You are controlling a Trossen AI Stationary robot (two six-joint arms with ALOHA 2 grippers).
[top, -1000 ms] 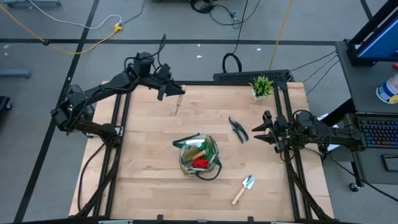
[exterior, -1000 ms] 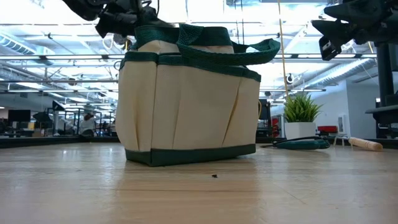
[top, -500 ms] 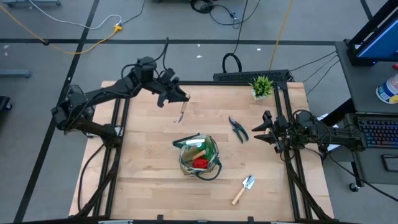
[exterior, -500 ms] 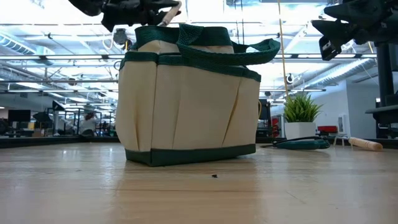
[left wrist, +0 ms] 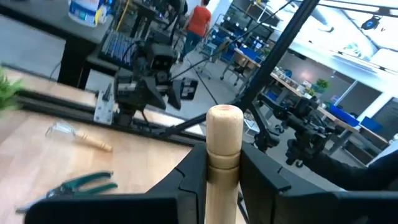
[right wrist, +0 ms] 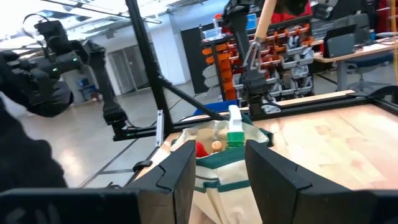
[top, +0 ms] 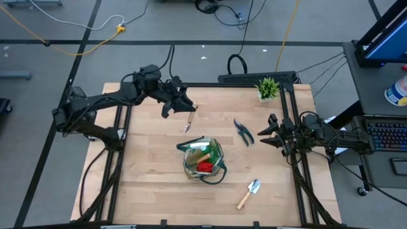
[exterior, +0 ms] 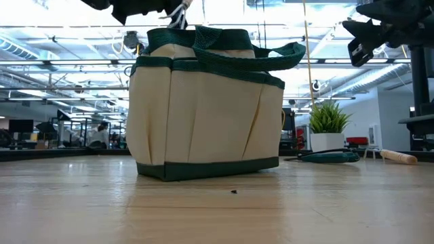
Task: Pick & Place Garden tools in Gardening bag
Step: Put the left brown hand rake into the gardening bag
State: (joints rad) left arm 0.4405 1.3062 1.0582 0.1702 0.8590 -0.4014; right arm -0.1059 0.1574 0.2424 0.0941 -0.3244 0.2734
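Observation:
The beige gardening bag (top: pixel 203 159) with green trim stands at mid table, holding a red glove (top: pixel 205 166), a green-white item (right wrist: pixel 234 134) and a wooden handle. My left gripper (top: pixel 182 104) hovers beyond the bag's far side, shut on the wooden-handled mini rake (top: pixel 189 119). The rake's tines (exterior: pixel 180 13) show above the bag in the low view. Dark pruning shears (top: pixel 243 131) and a metal trowel (top: pixel 249 193) lie flat on the table. My right gripper (top: pixel 267 132) waits open at the right edge with nothing between its fingers. My left gripper pinches the rake's wooden handle (left wrist: pixel 222 163) between its two fingers, a little below the handle's rounded free end (left wrist: pixel 224 115). The fingers (left wrist: pixel 191 180) come in about level from the table's far left and lie across the handle. The rake is lifted clear, tilted, tines (right wrist: pixel 250 59) lowest.
A small potted plant (top: pixel 268 88) stands at the far right corner. The shears lie between the bag and my right gripper. The trowel lies right of the bag near the front edge. Bare wood stretches left of the bag. People move in the room beyond.
My left gripper has carried the rake toward the table's right and near side, closer to the bag, rising a little and turning. The rake has stayed clear of the table, its tines swinging toward the bag and now showing above the bag's rim in the low view.

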